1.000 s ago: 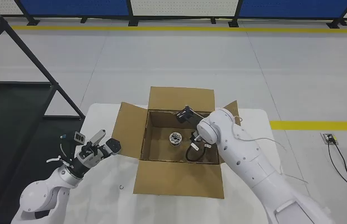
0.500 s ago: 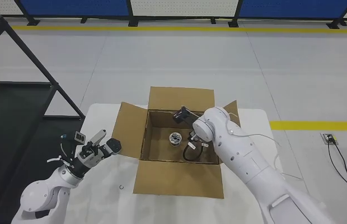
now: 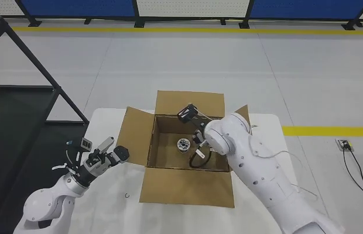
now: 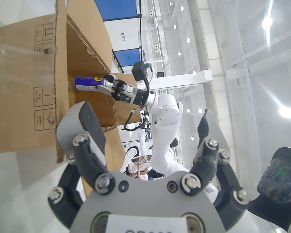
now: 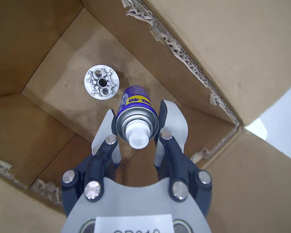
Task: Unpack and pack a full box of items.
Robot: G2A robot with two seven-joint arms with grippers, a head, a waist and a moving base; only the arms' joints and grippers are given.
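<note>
Cylindrical metal can (image 5: 137,109), corrugated cardboard box (image 5: 208,37)

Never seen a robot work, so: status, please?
Right gripper shut on spray can, held inside the box. Left gripper open, empty, outside it. Metal disc on box floor, apart from can.

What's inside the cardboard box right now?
A metal disc lies on the floor of the box; the right gripper holds a spray can above it. Floor beneath can and gripper is hidden.

We see a plain brown cardboard box (image 3: 187,188), a blue spray can (image 5: 135,107) with a yellow band and white cap, a silver metal disc (image 5: 101,81), and a white worktop (image 3: 111,205).
</note>
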